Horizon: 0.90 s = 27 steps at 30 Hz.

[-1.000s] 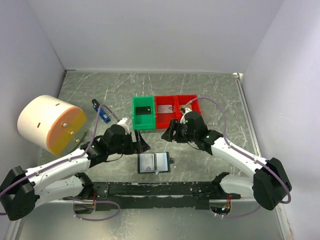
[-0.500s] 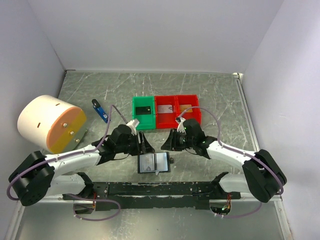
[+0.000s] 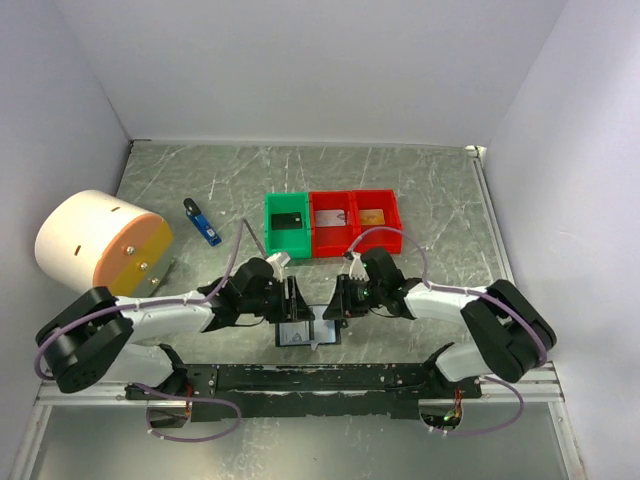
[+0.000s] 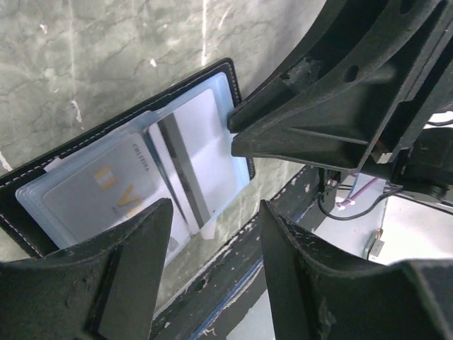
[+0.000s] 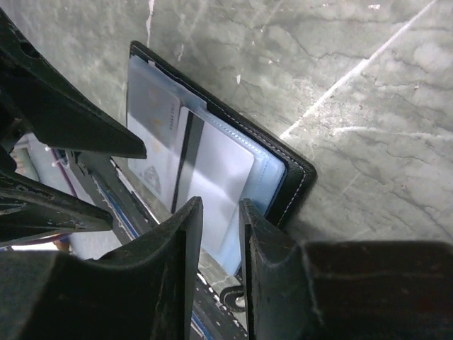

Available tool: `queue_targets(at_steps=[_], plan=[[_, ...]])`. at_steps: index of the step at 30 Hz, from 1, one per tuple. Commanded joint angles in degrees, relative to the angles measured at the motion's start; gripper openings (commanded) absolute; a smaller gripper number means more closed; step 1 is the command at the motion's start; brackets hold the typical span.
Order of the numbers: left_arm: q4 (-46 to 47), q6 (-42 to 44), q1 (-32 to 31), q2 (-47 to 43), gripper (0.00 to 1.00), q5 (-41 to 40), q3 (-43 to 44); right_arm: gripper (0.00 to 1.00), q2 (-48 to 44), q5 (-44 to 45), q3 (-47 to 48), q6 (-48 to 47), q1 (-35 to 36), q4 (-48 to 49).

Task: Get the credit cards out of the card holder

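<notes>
Left gripper [image 3: 293,300]: my jaws stood half apart, gripping nothing, over the holder's 10 o'clock corner.
Card holder [image 3: 308,332]: lay open by the table's [image 3: 430,190] 6 o'clock edge, grey-white card [image 4: 198,142] still sleeved.
Right gripper [image 3: 340,298]: my jaws stood narrowly apart, empty, at 2 o'clock; little room between us.

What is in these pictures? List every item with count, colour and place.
table: one, grey-green marbled, under everything
card holder: one, black with pale blue sleeves, open at the near edge
cards in holder: two showing, silvery card with a dark stripe, pale card with gold print
green bin: one, mid-table, holds black card
red bins: two, right of green; grey card, orange-gold card
stick: one, blue and black, left of bins
drum: one, white, orange face, far left
left gripper: black, jaws apart, over holder
right gripper: black, jaws narrowly apart, over holder
</notes>
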Motion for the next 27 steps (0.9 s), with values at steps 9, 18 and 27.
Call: queue_targets(at_steps=[9, 18, 27], plan=[[10.34, -1.34, -0.85, 10.49, 0.54, 0.86, 0.52, 0.28, 5.67, 4.31, -0.41, -5.26, 0.03, -3.35], [14.54, -3.94, -0.93, 10.64, 0.42, 0.22, -2.28, 0.28, 5.85, 5.83, -0.50, -6.52, -0.02, -5.64], [16.79, -5.82, -1.37, 8.75, 0.25, -0.50, -4.09, 0.28, 3.79, 7.04, -0.53, -6.18, -0.01, -6.77]])
